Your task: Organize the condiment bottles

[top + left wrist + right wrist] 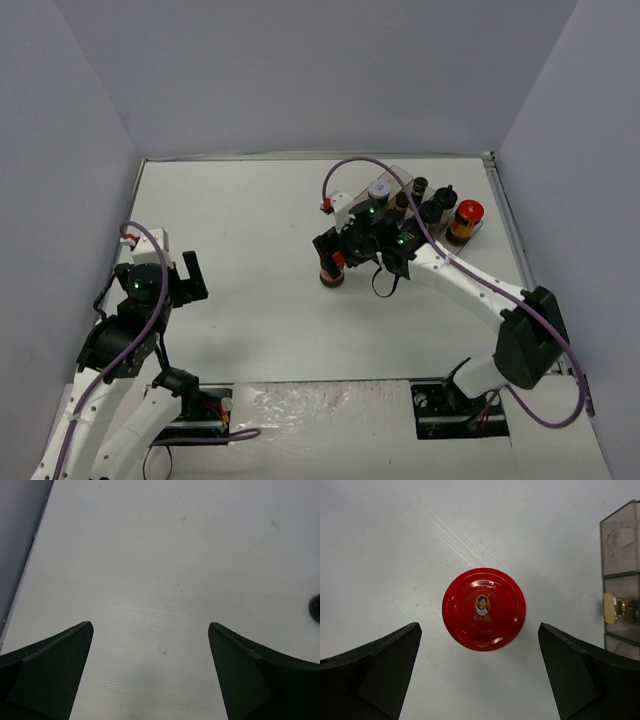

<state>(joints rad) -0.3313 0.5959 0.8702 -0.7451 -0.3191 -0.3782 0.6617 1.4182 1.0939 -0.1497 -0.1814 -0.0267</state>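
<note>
Wide-spread fingers (pixel 380 670) of the right gripper (pixel 479 625) are still above the red-capped jar (pixel 483 609) without touching it. It stands upright on the table (pixel 395 540), left of the tray (pixel 620 545). Right arm reaches inward, wrist pointing down. Left gripper (pixel 150 625) gapes above the table.

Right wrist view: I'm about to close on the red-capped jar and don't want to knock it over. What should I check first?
1. Right gripper open: ok, fingers stand wide apart above the jar.
2. Jar in line with the gap between the fingers: ok.
3. Jar upright: ok, seen squarely from above.
4. Fingers low enough to grip: cannot tell.
5. Room beside the jar: ok, the tray sits apart to the right.
6. Left gripper out of the way: ok, open over bare table.
</note>
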